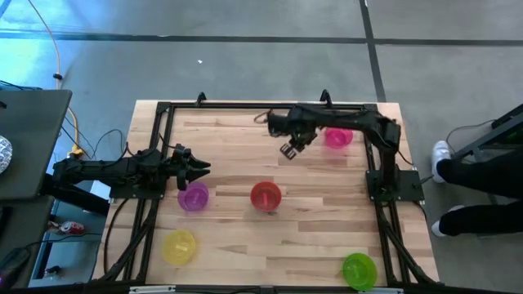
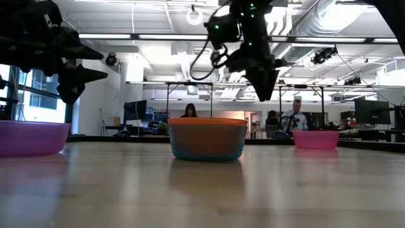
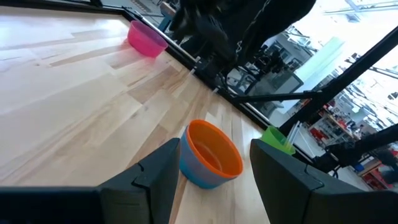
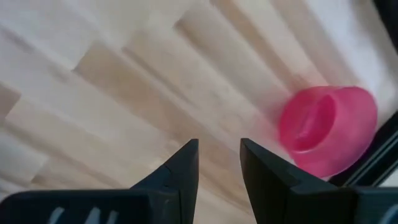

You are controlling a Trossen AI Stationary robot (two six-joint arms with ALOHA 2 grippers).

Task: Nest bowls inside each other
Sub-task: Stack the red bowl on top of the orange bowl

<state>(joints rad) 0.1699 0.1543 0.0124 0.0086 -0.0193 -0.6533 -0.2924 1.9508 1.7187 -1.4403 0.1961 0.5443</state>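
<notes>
The wooden table (image 1: pixel 270 237) carries the bowls spread well apart, none gripped. The left arm (image 1: pixel 106 171) reaches in from the left edge; its left gripper (image 1: pixel 200 167) hangs above the boards with its fingers partly open and nothing between them, and the purple bowl (image 1: pixel 193 197) lies just beside and below it, nearer the front edge. In the left wrist view the red bowl (image 3: pixel 211 154), orange-red inside a teal-blue outer wall, sits on the wood beyond the gap of the fingers. The right arm (image 1: pixel 359 122) stretches across the far side; the right gripper (image 1: pixel 288 150) is held high off the table, fingers partly apart and empty, and the pink bowl (image 1: pixel 338 136) rests near it toward the right edge, off to one side of the fingers in the right wrist view. The yellow bowl (image 1: pixel 179 247) lies at the front left and the green bowl (image 1: pixel 359 269) at the front right, both far from either pincer
</notes>
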